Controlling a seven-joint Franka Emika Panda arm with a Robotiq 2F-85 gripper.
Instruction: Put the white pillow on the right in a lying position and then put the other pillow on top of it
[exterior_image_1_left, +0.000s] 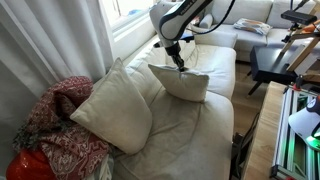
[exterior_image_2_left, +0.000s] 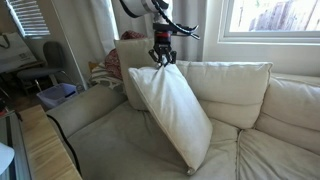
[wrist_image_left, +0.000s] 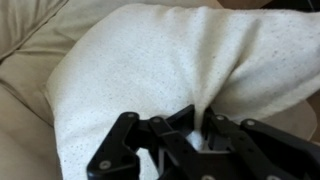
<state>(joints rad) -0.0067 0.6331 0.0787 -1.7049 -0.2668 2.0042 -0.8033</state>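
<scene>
Holding the white pillow (exterior_image_2_left: 172, 110) by the middle of its top edge with the gripper (exterior_image_2_left: 162, 61), closed tight on a pinch of fabric. Standing tilted mid-length on the sofa (exterior_image_2_left: 110, 135), lower corner seemingly on the seat near its front edge. Probably light, soft, floppy; best taken by a corner or seam. Leaving the other pillow (exterior_image_1_left: 115, 105) propped at the sofa's arm end.
</scene>
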